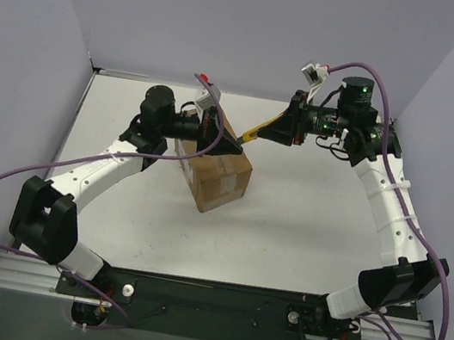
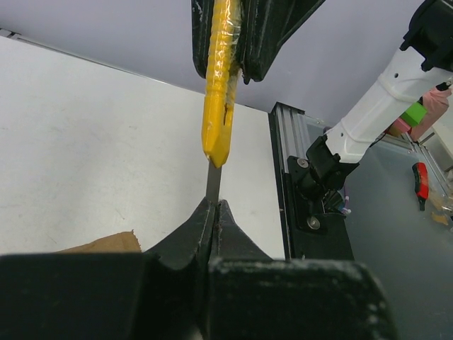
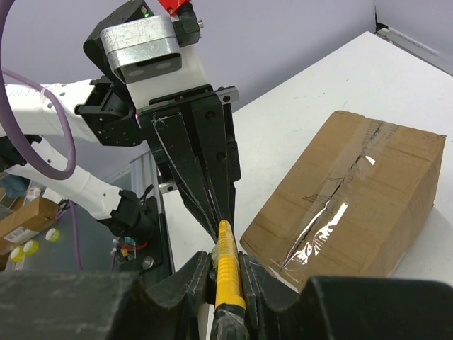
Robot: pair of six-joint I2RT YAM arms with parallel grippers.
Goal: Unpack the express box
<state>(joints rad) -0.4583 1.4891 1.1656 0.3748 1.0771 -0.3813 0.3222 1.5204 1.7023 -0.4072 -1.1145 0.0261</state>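
Note:
The express box point(image 1: 217, 177) is a brown carton with a clear tape seam, closed, lying on the white table. It also shows in the right wrist view point(image 3: 347, 205); a corner shows in the left wrist view point(image 2: 99, 244). My right gripper point(image 3: 226, 258) is shut on the handle of a yellow utility knife point(image 3: 228, 255), just to the right of the box in the top view point(image 1: 271, 128). My left gripper point(image 2: 214, 202) is shut on the knife's grey blade point(image 2: 213, 180) and faces the right gripper over the box point(image 1: 233, 142). The knife point(image 2: 218, 106) spans both grippers.
The grey aluminium base rail point(image 2: 290, 177) runs along the table's near edge, with the arm bases on it. A small red object point(image 2: 420, 180) lies on the surface beyond the rail. Grey walls close the table at the back and sides.

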